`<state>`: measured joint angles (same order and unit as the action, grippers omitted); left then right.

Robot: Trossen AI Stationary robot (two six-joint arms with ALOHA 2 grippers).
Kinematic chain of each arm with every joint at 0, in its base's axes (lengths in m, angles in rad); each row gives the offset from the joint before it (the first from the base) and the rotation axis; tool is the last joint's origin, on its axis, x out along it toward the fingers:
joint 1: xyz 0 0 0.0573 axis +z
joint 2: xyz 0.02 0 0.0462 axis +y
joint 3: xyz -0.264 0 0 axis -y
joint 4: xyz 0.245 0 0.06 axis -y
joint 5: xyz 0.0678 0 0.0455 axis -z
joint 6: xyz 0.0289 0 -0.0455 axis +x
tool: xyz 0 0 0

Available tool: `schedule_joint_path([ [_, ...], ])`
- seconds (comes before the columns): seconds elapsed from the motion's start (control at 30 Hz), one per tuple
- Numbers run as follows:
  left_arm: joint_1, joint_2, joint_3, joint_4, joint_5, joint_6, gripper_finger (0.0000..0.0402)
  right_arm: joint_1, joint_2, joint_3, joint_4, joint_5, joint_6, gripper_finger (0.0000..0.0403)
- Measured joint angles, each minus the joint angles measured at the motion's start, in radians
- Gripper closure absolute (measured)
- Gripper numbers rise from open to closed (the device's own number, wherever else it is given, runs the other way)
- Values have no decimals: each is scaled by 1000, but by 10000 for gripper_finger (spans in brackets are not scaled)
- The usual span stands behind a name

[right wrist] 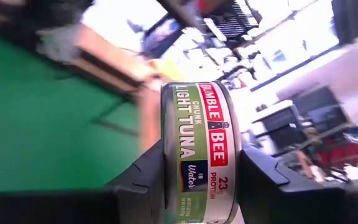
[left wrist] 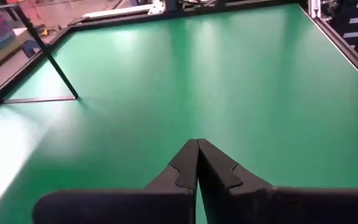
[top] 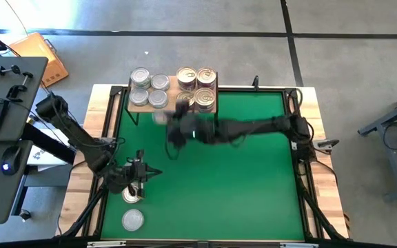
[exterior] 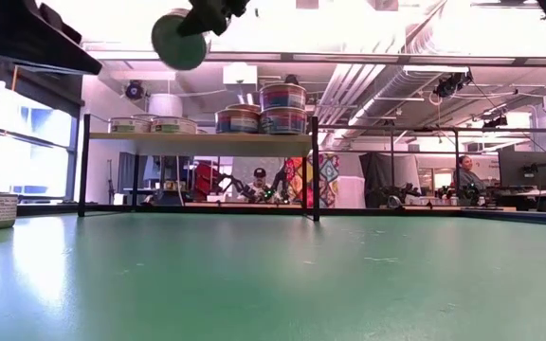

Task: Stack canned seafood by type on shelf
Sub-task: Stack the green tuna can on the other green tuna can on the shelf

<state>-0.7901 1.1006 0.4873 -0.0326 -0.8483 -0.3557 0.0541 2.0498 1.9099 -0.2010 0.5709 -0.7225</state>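
While the left claw is waiting closed over the mat | right claw is gripping a tuna can | hanging just before the shelf | other cans are sitting stacked there

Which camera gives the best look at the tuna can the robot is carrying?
The right wrist view: the tuna can fills it, label readable, clamped in the right gripper. The high view blurs it; the low view shows only its underside; the left wrist view misses it.
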Motion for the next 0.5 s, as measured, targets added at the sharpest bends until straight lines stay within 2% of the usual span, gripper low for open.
schedule_joint_path([
  [0.1, -17, 7, 0, 0, -27, -9, 401, -87, 36, 85, -2, -34, -50, 276],
  [0.27, -24, 12, 0, -2, -51, -9, 401, -202, 134, 196, -6, -147, -106, 276],
  [0.5, -24, 11, 0, -1, -58, -9, 401, -288, 318, 430, -5, -161, -177, 276],
])
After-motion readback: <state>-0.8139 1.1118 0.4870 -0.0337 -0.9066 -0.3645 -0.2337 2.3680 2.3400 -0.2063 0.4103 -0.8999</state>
